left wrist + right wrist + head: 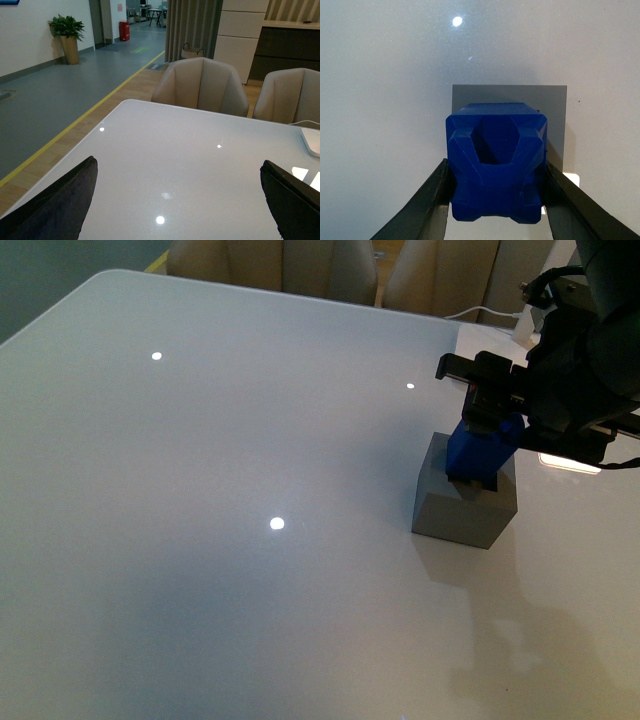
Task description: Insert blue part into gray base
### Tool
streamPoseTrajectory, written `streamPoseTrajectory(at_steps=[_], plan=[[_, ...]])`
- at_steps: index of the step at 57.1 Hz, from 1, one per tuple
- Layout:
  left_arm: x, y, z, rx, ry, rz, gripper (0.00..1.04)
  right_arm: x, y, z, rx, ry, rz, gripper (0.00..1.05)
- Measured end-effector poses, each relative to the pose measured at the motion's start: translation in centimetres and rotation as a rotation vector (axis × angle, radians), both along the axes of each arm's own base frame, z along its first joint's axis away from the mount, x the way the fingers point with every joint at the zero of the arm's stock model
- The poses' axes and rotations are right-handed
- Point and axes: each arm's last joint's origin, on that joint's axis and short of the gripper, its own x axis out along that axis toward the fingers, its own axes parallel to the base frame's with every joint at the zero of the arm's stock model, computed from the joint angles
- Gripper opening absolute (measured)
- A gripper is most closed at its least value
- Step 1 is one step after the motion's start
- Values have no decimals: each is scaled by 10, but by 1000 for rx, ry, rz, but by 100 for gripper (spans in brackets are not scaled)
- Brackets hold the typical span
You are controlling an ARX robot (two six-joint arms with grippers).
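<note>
The gray base (462, 505) stands on the white table at the right, with a square hole in its top face. My right gripper (487, 425) is shut on the blue part (482, 451) and holds it tilted over the base, its lower end at or just inside the hole. In the right wrist view the blue part (495, 160) sits clamped between both black fingers (427, 200), with the gray base (510, 95) beyond it. My left gripper (177, 200) is open and empty above the table, away from both objects, and is not seen in the front view.
The glossy white table (200, 490) carries bright light spots. Beige chairs (200, 87) stand behind the far edge. A white cable (480, 312) and a white object (570, 462) lie at the far right, near my right arm.
</note>
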Motion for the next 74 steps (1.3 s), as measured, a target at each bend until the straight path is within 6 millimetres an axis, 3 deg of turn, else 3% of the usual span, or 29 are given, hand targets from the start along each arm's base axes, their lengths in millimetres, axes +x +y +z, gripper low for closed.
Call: streamPoseTrajectory(at_steps=[35, 54, 57, 63, 69, 74], plan=[[0, 0, 0, 0, 0, 0, 97, -2, 0, -7, 5, 44, -14, 44], [0, 0, 0, 0, 0, 0, 97, -5, -4, -6, 25, 0, -17, 93], [0, 0, 0, 0, 0, 0, 97, -10, -7, -2, 23, -21, -22, 97], [0, 0, 0, 0, 0, 0, 97, -20, -14, 11, -9, -83, -29, 96], [0, 0, 0, 0, 0, 0, 97, -36, -25, 33, -23, -177, -42, 96], [0, 0, 0, 0, 0, 0, 97, -62, -45, 59, -61, -283, -79, 96]])
